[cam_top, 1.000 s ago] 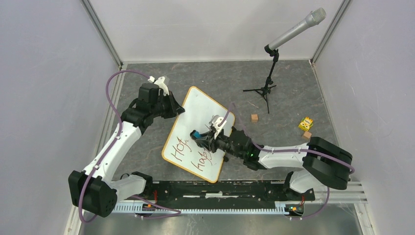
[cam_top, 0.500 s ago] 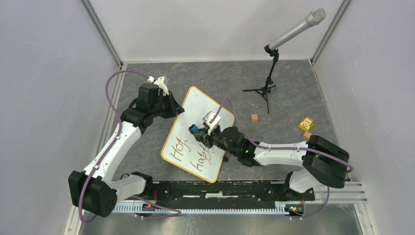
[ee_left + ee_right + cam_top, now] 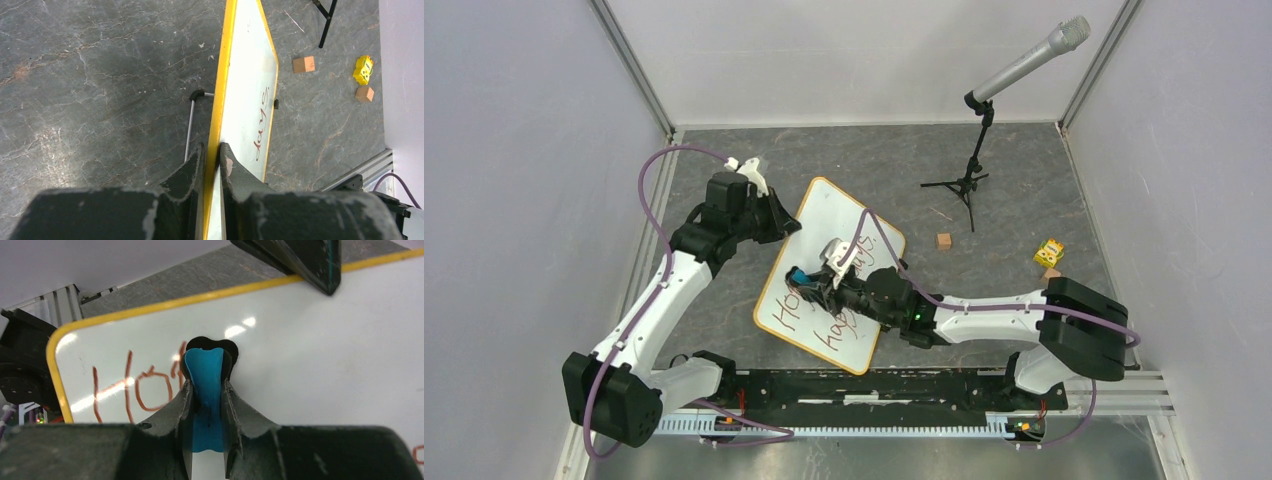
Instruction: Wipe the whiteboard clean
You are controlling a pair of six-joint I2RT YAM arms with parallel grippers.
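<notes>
**Editor:** What sits nearest the camera?

**Photographer:** The right arm (image 3: 994, 310). Its elbow is folded low at the near right of the desk (image 3: 1024, 190), and its forearm stretches leftward across the whiteboard (image 3: 832, 215). The right tool (image 3: 206, 390) is clamped on a blue eraser (image 3: 204, 365). The eraser's tip meets the white surface just beside the red-brown handwriting (image 3: 130, 387) at the board's near end.

**Editor:** And the other arm?

**Photographer:** The left arm (image 3: 659, 300) rises from the near left corner, bends at the elbow and reaches forward and inward to the board's far left edge. The left tool (image 3: 213, 152) is closed on the yellow frame, with one finger against each face of the board. A thin metal rod (image 3: 189, 130) shows just behind the back face.

**Editor:** How is the board placed?

**Photographer:** It sits at mid-desk, between the two arms. Its long axis runs near to far, angled slightly rightward at the far end. The writing is at the near end, and more of it runs up along the right edge. The board leans rather than lying flat.

**Editor:** What lies beyond it?

**Photographer:** To the right, well apart from the board, is a wooden block (image 3: 943, 240). Farther right, a second block (image 3: 1050, 274) sits just beside a yellow toy (image 3: 1049, 251). At the far right stands a microphone (image 3: 1034, 55) on a black tripod stand (image 3: 964, 185).
</notes>
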